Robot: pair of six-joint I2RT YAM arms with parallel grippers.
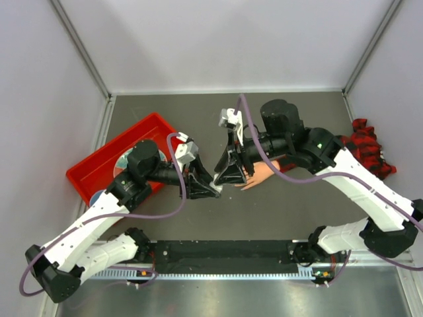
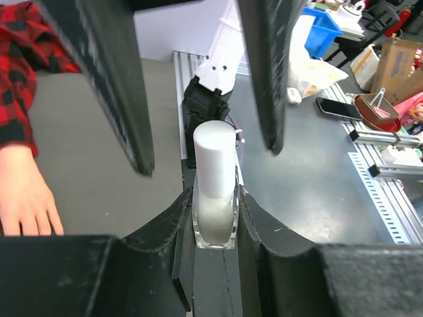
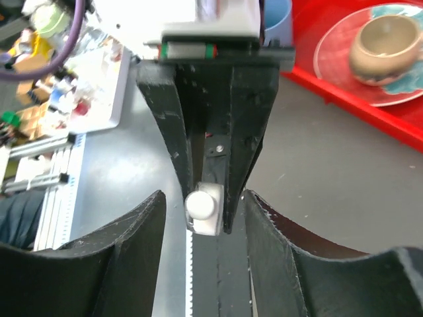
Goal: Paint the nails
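My left gripper (image 1: pixel 215 190) is shut on a small clear bottle (image 2: pixel 215 214) with a white cap (image 2: pixel 214 155), held upright above the table. My right gripper (image 1: pixel 228 177) is open, its fingers (image 2: pixel 112 86) on either side of the cap and apart from it. In the right wrist view the cap (image 3: pixel 203 205) sits between the left gripper's fingers (image 3: pixel 241 152), just ahead of my open right jaws. The peach fake hand (image 1: pixel 256 175) lies on the table under the right gripper, with its plaid sleeve (image 1: pixel 367 150) at the right. The hand (image 2: pixel 23 198) shows in the left wrist view; its nails are hidden.
A red bin (image 1: pixel 99 158) stands at the left, holding a plate (image 3: pixel 344 72) and a beige cup (image 3: pixel 383 43). A black rail (image 1: pixel 225 251) runs along the near edge between the arm bases. Walls enclose the table on three sides.
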